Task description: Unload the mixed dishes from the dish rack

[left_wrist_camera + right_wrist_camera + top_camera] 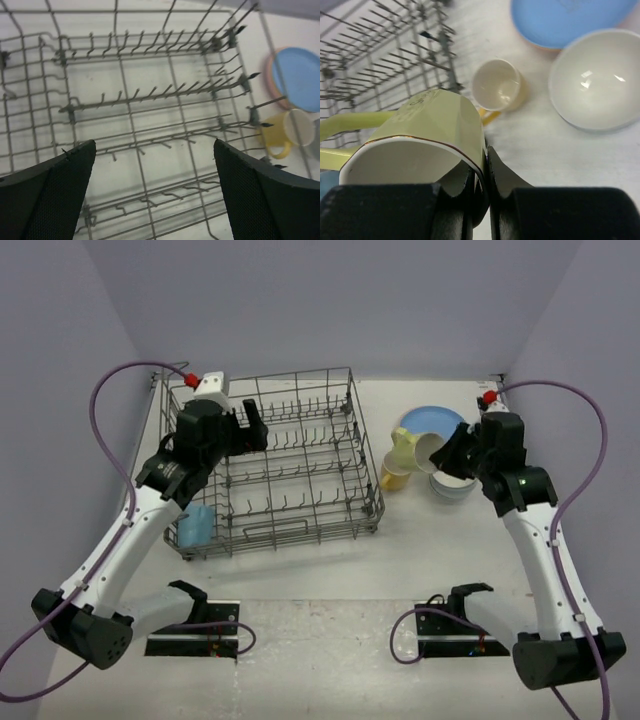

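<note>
The dish rack [365, 465] sits left of centre on the white desk [330, 580], a light-blue mug [196, 525] at its near-left corner. Your left fingers [60, 190] hang wide apart over it. Your right fingers [502, 177] pinch the rim of a pale yellow mug [435, 120] above the desk, tilted on its side, beside another yellow mug [497, 85], a white bowl [597, 80] and a blue plate [570, 20]. Lilac walls [320, 300] stand all round.

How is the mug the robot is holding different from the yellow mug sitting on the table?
The held mug is tipped sideways in the right gripper; the table mug stands upright, untouched. The held mug is pale greenish yellow; the table mug is deeper yellow. Both are white inside.
</note>
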Robot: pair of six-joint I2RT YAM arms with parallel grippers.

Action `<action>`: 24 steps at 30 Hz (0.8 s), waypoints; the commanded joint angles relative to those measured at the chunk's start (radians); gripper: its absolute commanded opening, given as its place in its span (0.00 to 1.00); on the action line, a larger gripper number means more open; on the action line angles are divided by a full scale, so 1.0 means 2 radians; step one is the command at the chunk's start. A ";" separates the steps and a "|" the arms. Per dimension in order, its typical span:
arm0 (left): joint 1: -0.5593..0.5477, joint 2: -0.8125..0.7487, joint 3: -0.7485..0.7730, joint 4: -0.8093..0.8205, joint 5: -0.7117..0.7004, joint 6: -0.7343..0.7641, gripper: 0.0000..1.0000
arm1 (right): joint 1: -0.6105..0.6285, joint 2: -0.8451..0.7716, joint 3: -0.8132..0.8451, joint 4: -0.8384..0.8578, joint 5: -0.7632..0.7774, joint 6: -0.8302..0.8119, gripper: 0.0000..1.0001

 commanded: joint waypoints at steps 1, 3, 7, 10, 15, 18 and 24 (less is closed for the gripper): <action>0.000 0.010 0.016 -0.144 -0.085 -0.058 1.00 | -0.003 -0.035 -0.038 -0.032 0.108 -0.003 0.00; 0.000 0.010 0.014 -0.179 -0.090 -0.065 1.00 | -0.003 -0.042 -0.060 -0.046 0.126 0.002 0.00; 0.000 0.009 0.016 -0.234 -0.098 -0.074 1.00 | -0.003 -0.040 -0.108 -0.047 0.142 0.025 0.00; -0.001 0.015 0.023 -0.278 -0.086 -0.066 1.00 | -0.003 -0.027 -0.136 -0.036 0.140 0.033 0.00; 0.000 0.020 0.026 -0.358 -0.082 -0.070 1.00 | -0.002 0.006 -0.157 -0.012 0.146 0.033 0.00; 0.000 0.018 0.021 -0.393 -0.089 -0.084 1.00 | 0.002 0.032 -0.160 -0.009 0.177 0.041 0.00; 0.000 0.015 -0.020 -0.408 -0.096 -0.085 1.00 | 0.012 0.083 -0.165 0.001 0.203 0.061 0.02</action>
